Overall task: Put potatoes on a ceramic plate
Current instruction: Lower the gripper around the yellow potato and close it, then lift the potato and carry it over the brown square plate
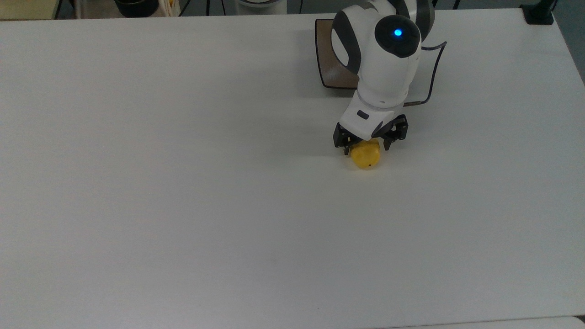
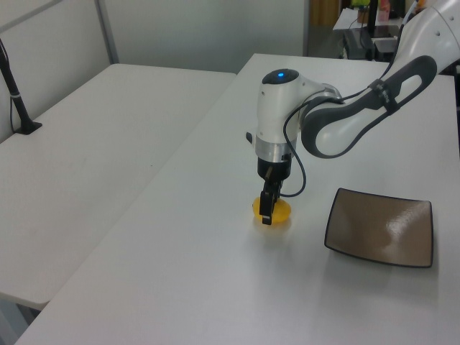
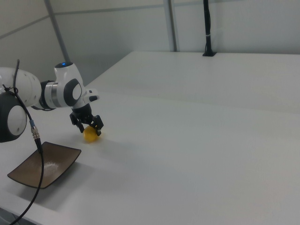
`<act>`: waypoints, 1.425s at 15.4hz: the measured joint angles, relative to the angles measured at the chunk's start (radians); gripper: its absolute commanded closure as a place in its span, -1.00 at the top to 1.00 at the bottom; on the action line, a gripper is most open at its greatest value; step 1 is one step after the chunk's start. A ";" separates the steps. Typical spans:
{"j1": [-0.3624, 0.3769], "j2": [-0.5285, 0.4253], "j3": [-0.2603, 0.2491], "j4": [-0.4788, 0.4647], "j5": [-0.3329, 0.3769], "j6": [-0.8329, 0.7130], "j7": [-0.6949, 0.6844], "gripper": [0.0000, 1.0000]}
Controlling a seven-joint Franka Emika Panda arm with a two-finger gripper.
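Gripper [image 1: 364, 147] low over potato [image 1: 365, 155], right of centre in the top view; jaws spread, one finger either side, straddling it ready to pinch. Potato lay on bench [image 1: 183, 183]. Plate [image 2: 380, 227] sat apart, lower right of the left view, unloaded.

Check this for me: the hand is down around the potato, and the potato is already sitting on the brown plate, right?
Not quite. The hand is down around the potato, but the potato lies on the white table, apart from the brown plate. The left view shows it.
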 measured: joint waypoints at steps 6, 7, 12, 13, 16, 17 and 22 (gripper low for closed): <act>0.008 0.010 0.000 0.007 -0.022 0.002 0.017 -0.01; 0.008 0.010 0.000 0.008 -0.022 0.002 0.021 -0.01; 0.005 -0.004 0.000 0.026 -0.022 0.002 0.023 0.01; 0.003 -0.015 0.000 0.028 -0.022 0.002 0.023 0.01; -0.004 -0.050 0.000 0.028 -0.022 -0.005 0.023 0.04; -0.005 -0.061 0.000 0.027 -0.022 -0.017 0.023 0.04; -0.018 -0.136 0.020 -0.007 -0.022 -0.098 0.023 0.09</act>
